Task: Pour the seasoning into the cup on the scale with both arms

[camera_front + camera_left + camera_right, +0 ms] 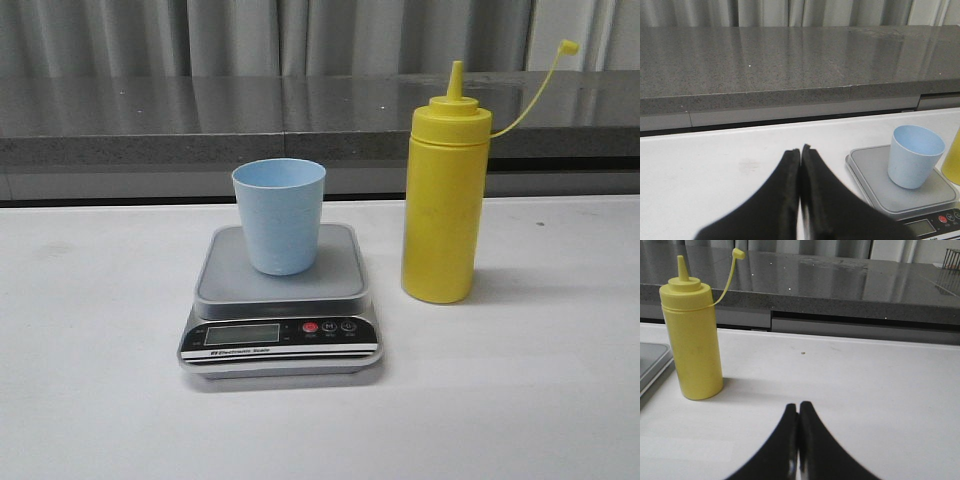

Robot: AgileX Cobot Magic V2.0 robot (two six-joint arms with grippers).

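Both hands, left hand (800, 150) and right hand (798, 406), have fingers pressed together, empty. The right hand should spread and take the seasoning bottle (445, 205) mid-body, keeping it upright beside the cup (279, 215) on the scale (280, 300).

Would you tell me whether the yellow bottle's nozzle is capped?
Uncapped: the seasoning bottle has a bare nozzle, and its cap dangles aside on its strap.

One cup (279, 215), one scale (281, 300), one seasoning bottle (445, 200).

We see the cup (279, 215) standing on the scale (281, 300), ahead and right of our left fingers (785, 195). The seasoning (446, 205) stands on the table (90, 380), ahead and left of our right fingers (812, 440).
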